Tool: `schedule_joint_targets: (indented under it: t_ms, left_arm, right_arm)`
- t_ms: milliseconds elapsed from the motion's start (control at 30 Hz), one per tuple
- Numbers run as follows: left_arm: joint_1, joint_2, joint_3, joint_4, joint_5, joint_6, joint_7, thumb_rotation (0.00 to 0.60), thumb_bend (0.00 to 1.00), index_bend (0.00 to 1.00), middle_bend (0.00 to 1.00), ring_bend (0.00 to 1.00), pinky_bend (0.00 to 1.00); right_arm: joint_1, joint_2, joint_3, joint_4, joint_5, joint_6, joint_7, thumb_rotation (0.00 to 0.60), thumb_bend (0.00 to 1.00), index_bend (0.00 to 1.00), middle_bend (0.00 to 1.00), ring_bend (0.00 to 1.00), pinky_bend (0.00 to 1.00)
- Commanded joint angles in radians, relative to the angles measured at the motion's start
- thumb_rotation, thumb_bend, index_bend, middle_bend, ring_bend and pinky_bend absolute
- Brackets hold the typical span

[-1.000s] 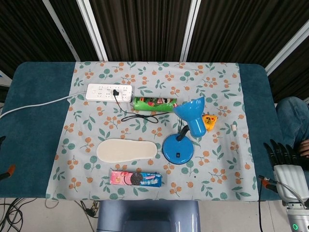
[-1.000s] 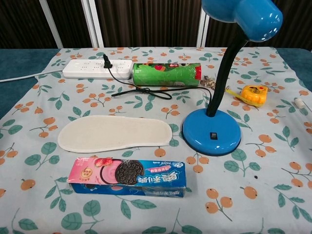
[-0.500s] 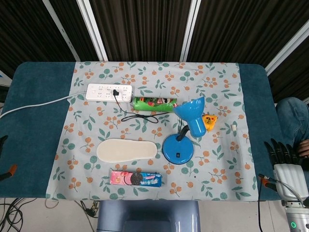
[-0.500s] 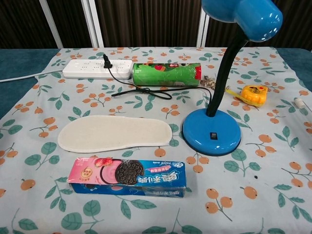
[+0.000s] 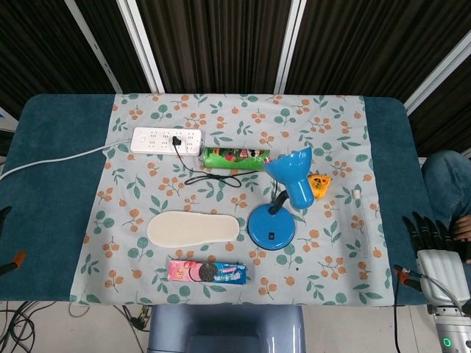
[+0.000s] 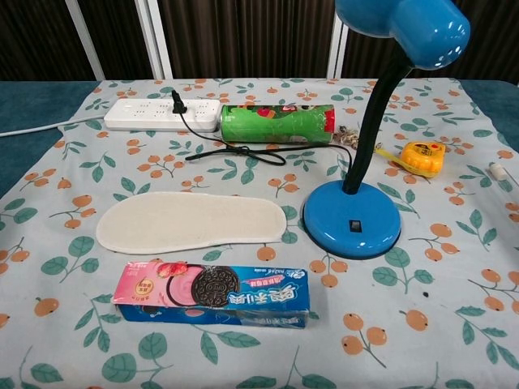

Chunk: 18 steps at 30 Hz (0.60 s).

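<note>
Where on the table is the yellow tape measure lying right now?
The yellow tape measure lies on the floral cloth towards the right side, just right of the blue desk lamp and beyond its base, in both views.

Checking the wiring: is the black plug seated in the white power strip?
Yes, the black plug sits in the white power strip.

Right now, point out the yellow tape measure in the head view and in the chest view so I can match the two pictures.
Head view: the yellow tape measure lies right of centre, just right of the lamp's shade.
Chest view: it sits at the right, beyond and right of the lamp's base.
Shared landmark: the blue desk lamp, directly left of it in both.
</note>
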Motion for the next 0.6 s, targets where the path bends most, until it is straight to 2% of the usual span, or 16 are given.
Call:
schedule_joint_targets:
  t_ms: [33, 167, 267, 433, 600]
  left_arm:
    - [0.0, 0.0, 0.0, -0.001, -0.002, -0.002, 0.001, 0.6, 0.23, 0.11, 0.0, 0.0, 0.06]
    - [0.003, 0.001, -0.002, -0.008, -0.009, -0.001, -0.002, 0.6, 0.23, 0.11, 0.0, 0.0, 0.06]
    - [0.004, 0.002, -0.003, -0.011, -0.012, 0.0, -0.002, 0.6, 0.23, 0.11, 0.0, 0.0, 0.06]
    - [0.003, 0.004, -0.004, -0.015, -0.016, -0.005, -0.002, 0.6, 0.23, 0.11, 0.0, 0.0, 0.06]
    - [0.004, 0.007, -0.006, -0.018, -0.022, -0.008, -0.006, 0.6, 0.23, 0.11, 0.0, 0.0, 0.06]
  right_arm:
    - [-0.001, 0.004, 0.001, -0.005, -0.002, -0.005, 0.002, 0.6, 0.22, 0.04, 0.0, 0.0, 0.0]
    - [-0.001, 0.009, -0.004, -0.016, -0.012, -0.02, 0.012, 0.6, 0.22, 0.04, 0.0, 0.0, 0.0]
    - [0.008, 0.019, -0.013, -0.038, -0.023, -0.053, 0.021, 0.6, 0.22, 0.04, 0.05, 0.1, 0.03]
    - [0.076, 0.04, 0.001, -0.097, -0.03, -0.158, -0.025, 0.6, 0.36, 0.04, 0.3, 0.42, 0.2]
    - [0.176, 0.001, 0.043, -0.129, 0.039, -0.322, -0.044, 0.6, 0.37, 0.04, 0.48, 0.61, 0.32]
